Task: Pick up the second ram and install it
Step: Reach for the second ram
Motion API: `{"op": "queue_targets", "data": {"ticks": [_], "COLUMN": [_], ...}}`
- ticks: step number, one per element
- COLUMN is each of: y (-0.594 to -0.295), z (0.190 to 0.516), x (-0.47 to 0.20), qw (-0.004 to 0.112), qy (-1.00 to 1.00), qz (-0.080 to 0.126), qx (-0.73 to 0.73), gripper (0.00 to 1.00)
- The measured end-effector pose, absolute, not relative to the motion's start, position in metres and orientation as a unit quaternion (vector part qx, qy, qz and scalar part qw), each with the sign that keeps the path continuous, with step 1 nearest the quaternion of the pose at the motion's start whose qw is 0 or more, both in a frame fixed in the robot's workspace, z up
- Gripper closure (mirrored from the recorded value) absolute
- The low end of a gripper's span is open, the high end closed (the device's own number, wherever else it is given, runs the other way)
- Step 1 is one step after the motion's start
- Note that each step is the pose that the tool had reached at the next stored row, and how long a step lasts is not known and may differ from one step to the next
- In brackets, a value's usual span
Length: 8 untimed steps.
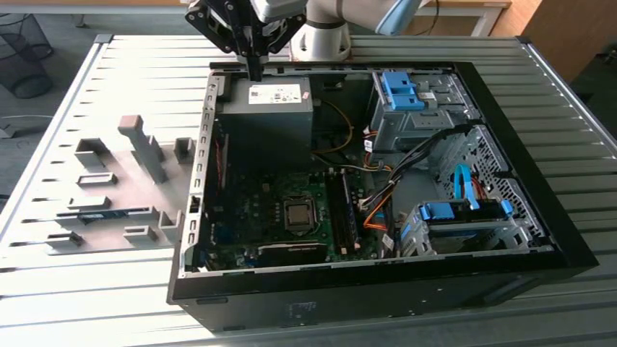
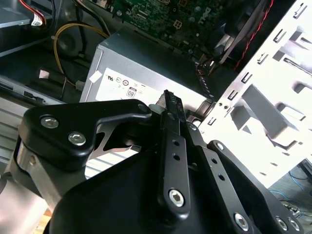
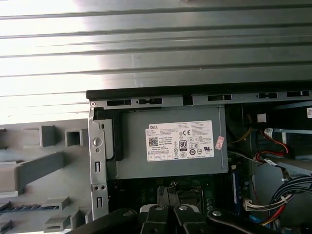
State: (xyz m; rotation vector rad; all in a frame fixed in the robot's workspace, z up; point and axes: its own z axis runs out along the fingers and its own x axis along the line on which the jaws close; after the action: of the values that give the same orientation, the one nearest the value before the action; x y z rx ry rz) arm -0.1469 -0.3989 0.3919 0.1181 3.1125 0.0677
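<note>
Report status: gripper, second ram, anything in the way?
Gripper shut, empty, over the power supply. Second ram in grey holder. Case wall between them.

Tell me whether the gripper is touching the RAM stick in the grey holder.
Apart. In the exterior view the gripper hangs over the power supply, while the RAM stick lies in the grey holder outside the case.

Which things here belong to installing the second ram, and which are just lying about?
Job: second ram in the grey fixture; motherboard memory slots; gripper over the power supply.
Lying about: blue drive-bay clips; orange cables; wire bin.
</note>
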Motion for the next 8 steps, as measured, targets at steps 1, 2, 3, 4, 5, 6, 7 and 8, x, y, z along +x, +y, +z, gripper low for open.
{"op": "queue_targets", "data": {"ticks": [1,2,3,4,5,6,7,8], "y": [-0.3989,-0.3989,-0.3989,-0.3989,-0.3989,-0.3989,-0.3989,-0.3989], "z": [0.3918,0.3918,0.3917,0.3917,0.3916,0.3916,0.3916,0.3915], "x": [-0.1472,-0.1474,-0.1478,-0.1482,-0.1484,-0.1488,-0.1491,-0.1494], "qw": [0.013,0.013,0.013,0.013,0.013,0.013,0.013,0.013], "qy": [0.999,0.999,0.999,0.999,0.999,0.999,0.999,0.999], "qz": [0.022,0.022,0.022,0.022,0.022,0.022,0.022,0.022], "qx": [0.038,0.038,0.038,0.038,0.038,0.038,0.038,0.038], "gripper": [0.9,0.9,0.9,0.9,0.9,0.9,0.9,0.9]}}
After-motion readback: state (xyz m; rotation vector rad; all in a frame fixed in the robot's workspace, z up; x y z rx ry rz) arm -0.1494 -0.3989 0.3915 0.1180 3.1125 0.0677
